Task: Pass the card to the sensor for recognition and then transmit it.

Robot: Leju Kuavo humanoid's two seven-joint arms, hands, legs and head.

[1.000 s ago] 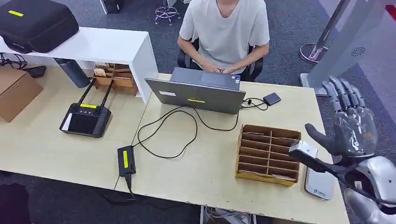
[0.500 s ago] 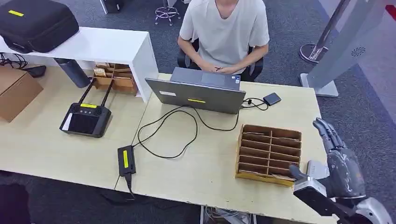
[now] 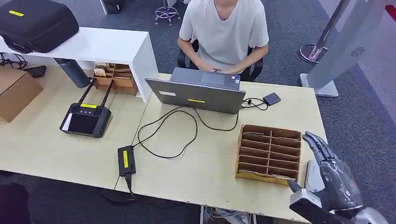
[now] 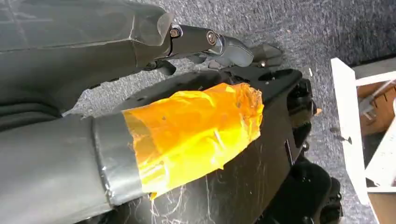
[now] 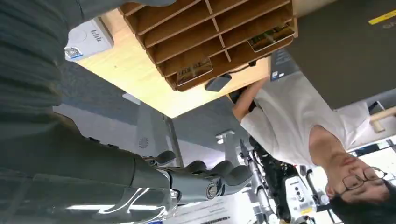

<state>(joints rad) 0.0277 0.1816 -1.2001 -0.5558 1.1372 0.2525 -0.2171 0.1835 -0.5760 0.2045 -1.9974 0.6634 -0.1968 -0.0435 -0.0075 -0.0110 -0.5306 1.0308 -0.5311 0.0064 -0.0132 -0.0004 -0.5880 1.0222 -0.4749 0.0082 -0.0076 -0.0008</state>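
The right hand point(image 3: 337, 179) hangs over the table's right front corner, its dark fingers point(image 3: 319, 142) stretched out and apart, pointing away from the robot with nothing between them. In the right wrist view the same fingers point(image 5: 219, 172) reach out side by side, bare. Just under the hand lies the white flat sensor box point(image 3: 314, 175), half hidden by the palm; the right wrist view shows its white face with a small printed label point(image 5: 88, 39). Touching distance to its left stands the brown cardboard sorter tray with slotted compartments point(image 3: 268, 154), and there is the card: a printed card point(image 5: 194, 72) lies in one slot near the tray's end, a second card point(image 5: 273, 36) in another slot further along, and from the head view a card's edge point(image 3: 279, 177) peeks from the front row nearest the robot.

The left hand point(image 4: 205, 42) hangs beside the body over grey carpet, fingers open, holding nothing that I can make out.

Further out on the pale wooden table point(image 3: 205, 163): a grey open laptop point(image 3: 198, 91) with a black cable looping to a black power brick point(image 3: 126, 160), a small dark drive point(image 3: 272, 98), and a black remote controller with two antennas point(image 3: 86, 116). A person in a white T-shirt point(image 3: 224, 28) sits behind the laptop, hands at its keyboard.
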